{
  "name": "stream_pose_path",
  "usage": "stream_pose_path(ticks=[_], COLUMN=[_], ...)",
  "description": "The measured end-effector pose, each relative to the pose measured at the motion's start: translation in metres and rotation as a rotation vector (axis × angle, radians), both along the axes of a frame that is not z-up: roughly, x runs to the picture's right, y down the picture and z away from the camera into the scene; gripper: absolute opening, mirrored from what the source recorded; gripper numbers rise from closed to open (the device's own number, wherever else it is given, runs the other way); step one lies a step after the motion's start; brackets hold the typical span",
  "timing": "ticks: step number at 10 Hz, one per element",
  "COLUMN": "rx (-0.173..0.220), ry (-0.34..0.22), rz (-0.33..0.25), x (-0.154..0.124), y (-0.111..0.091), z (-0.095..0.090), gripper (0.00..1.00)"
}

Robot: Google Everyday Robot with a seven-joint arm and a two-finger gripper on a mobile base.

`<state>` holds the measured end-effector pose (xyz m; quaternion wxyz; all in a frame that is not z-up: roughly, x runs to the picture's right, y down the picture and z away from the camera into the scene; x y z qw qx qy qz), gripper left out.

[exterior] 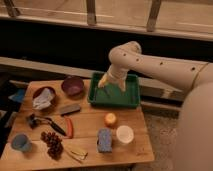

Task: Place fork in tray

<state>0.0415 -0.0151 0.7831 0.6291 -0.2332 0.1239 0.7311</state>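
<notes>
Gripper (112, 85) sits at the end of the cream arm (160, 67), which reaches in from my right and bends down over the green tray (131, 100). Its two yellowish tips stand apart with nothing between them, hanging above the tray's left half. Under them I make out a thin grey sliver on the tray floor, which I take for the fork (106, 93); it lies inside the rim, though I cannot tell whether it touches the gripper.

The tray rests at the back right of the wooden table (90, 120). Just left of it is the purple bowl (73, 85), and further left a dark bowl (43, 96) holds something white and crumpled. Nearer me lie a black-handled tool (47, 122), a bunch of dark grapes (52, 142), a blue cup (20, 142) and a yellowish flat piece (77, 151). A blue sponge (104, 140), an orange ball (110, 119) and a white cup (124, 134) stand in front of the tray.
</notes>
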Motion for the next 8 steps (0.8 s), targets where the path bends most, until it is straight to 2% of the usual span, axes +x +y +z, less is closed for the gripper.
stream_pose_path(ticks=[2,6,8], rx=[-0.008,-0.008,0.024], ry=[-0.005,-0.004,-0.004], rz=[-0.041,-0.041,-0.056], x=[-0.0062,-0.0052,-0.0051], y=[-0.0056,-0.0053,-0.0096], z=[0.0127,0.0132,0.0188], gripper=[0.80,0.80,0.80])
